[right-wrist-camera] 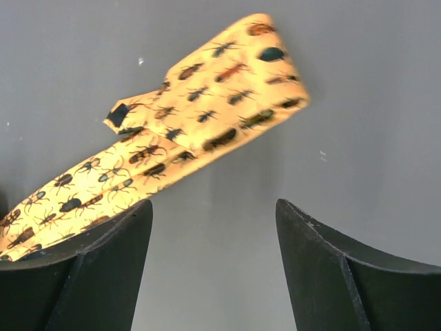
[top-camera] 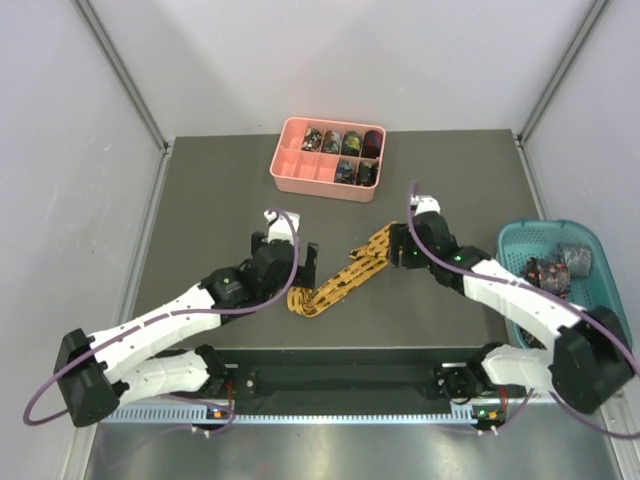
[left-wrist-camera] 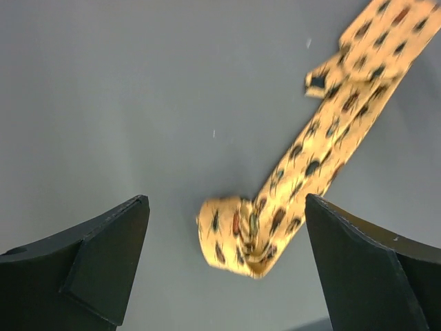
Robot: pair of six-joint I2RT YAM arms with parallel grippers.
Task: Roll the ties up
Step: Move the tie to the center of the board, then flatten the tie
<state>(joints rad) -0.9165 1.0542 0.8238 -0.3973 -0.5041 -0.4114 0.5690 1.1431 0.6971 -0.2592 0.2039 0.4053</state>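
A golden-yellow tie (top-camera: pixel 345 275) printed with dark insects lies diagonally across the grey table. Its near-left end is wound into a small loose coil (left-wrist-camera: pixel 234 234). That coil lies on the table between the wide-apart fingers of my left gripper (left-wrist-camera: pixel 226 200), untouched by either one. In the top view the left gripper (top-camera: pixel 302 268) hovers just above that end. My right gripper (right-wrist-camera: pixel 213 203) is open over bare table beside the tie's folded wide end (right-wrist-camera: pixel 213 103), holding nothing. From above, the right gripper (top-camera: pixel 398 248) stands at the tie's far-right end.
A pink compartment tray (top-camera: pixel 292 165) sits at the back centre, with several rolled ties (top-camera: pixel 350 145) in its right compartments. A teal basket (top-camera: pixel 585 240) at the right edge holds dark ties (top-camera: pixel 548 270). Grey walls close in both sides.
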